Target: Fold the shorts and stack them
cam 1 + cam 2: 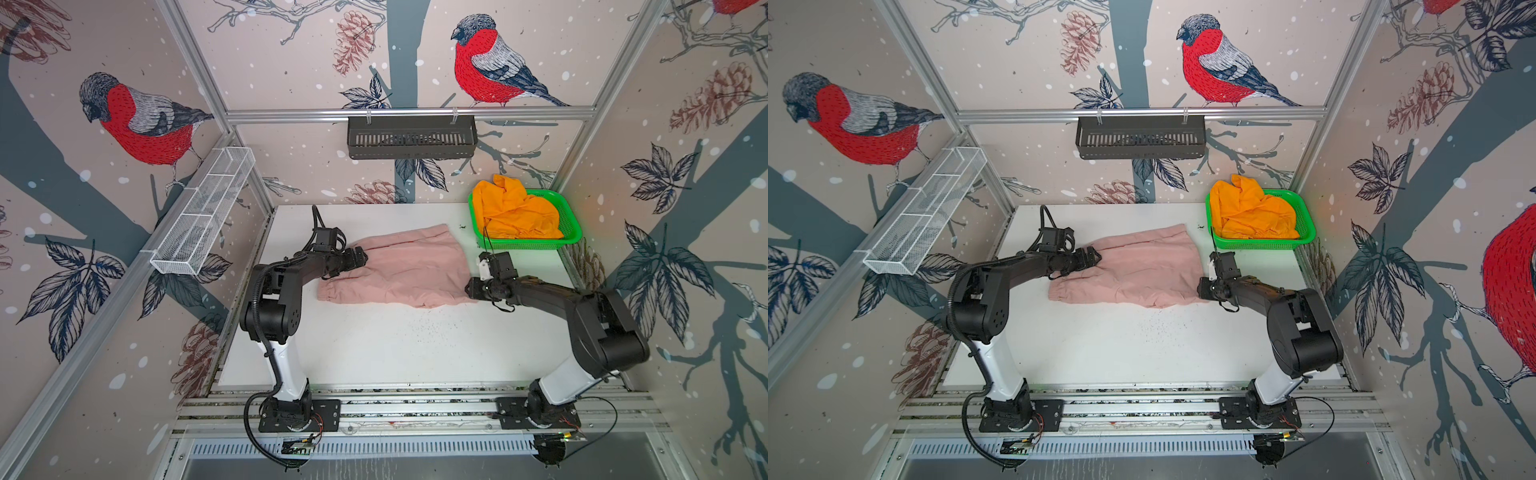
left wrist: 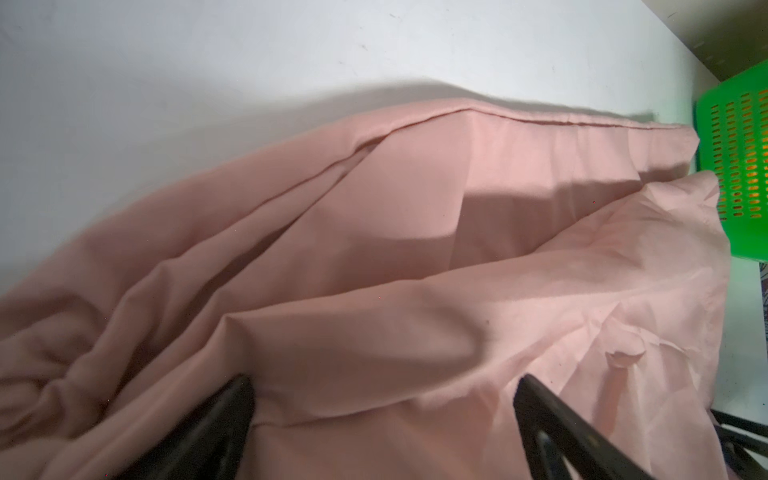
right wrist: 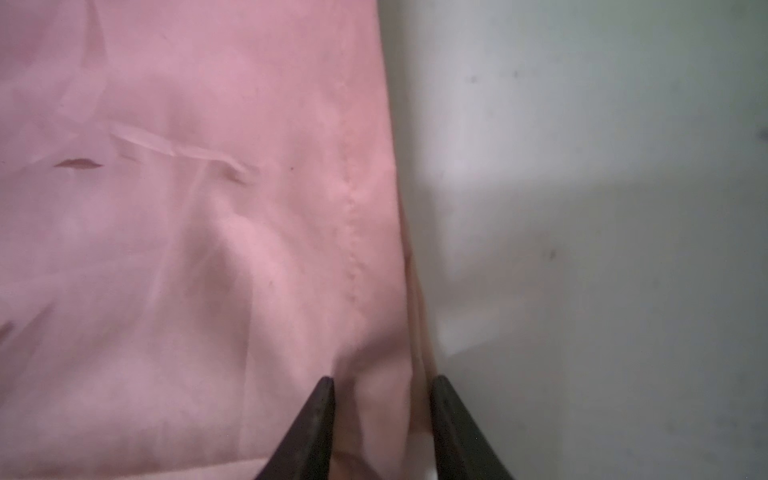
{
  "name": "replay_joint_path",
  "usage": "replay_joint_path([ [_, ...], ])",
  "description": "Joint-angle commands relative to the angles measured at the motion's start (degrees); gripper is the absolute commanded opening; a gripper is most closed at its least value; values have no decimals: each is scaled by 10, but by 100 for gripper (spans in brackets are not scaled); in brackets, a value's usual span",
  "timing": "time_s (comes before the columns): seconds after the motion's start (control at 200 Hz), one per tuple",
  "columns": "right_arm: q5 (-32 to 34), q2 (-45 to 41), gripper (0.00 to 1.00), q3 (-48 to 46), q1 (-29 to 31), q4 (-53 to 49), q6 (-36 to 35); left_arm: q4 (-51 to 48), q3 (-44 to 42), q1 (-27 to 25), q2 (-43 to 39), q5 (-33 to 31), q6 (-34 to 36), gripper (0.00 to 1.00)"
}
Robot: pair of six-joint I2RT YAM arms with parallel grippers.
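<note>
The pink shorts (image 1: 399, 270) (image 1: 1133, 270) lie flat on the white table (image 1: 395, 349), with the gathered waistband at the left. My left gripper (image 1: 362, 257) (image 2: 382, 380) rests low on their left far edge, open wide, with rumpled pink cloth (image 2: 415, 249) between its fingers. My right gripper (image 1: 470, 289) (image 3: 382, 380) is at their right edge. Its jaws are a narrow way apart astride the stitched hem (image 3: 353, 232), and cloth bunches up between them. The orange shorts (image 1: 515, 212) (image 1: 1250, 214) sit crumpled in the green basket (image 1: 528, 246).
The green basket (image 1: 1262, 245) (image 2: 739, 166) stands at the back right corner, close to the pink shorts. A black slotted shelf (image 1: 411, 137) hangs on the back rail. A white wire rack (image 1: 203, 216) runs along the left wall. Dark specks dot the table's front.
</note>
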Motion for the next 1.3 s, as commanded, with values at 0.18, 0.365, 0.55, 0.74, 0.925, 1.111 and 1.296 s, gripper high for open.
replay_joint_path([
  [0.18,65,-219,50,-107,56,-131,176,-146,-30,-49,-61,-40,9,98],
  [0.365,115,-247,56,-55,22,-152,139,-203,30,-44,-93,-91,26,98],
  [0.55,126,-160,65,38,8,-101,56,-210,62,-34,-116,-70,23,98],
  [0.74,74,26,66,163,-7,-21,-35,-199,9,-23,-150,-69,7,98],
  [0.925,56,146,66,243,-15,-10,-74,-152,-64,19,-190,-44,-18,98],
  [1.111,20,202,64,267,-20,-6,-81,-153,-78,25,-186,-71,-16,98],
  [1.296,-10,196,41,249,-20,2,-67,-134,-76,27,-172,-69,-18,98],
])
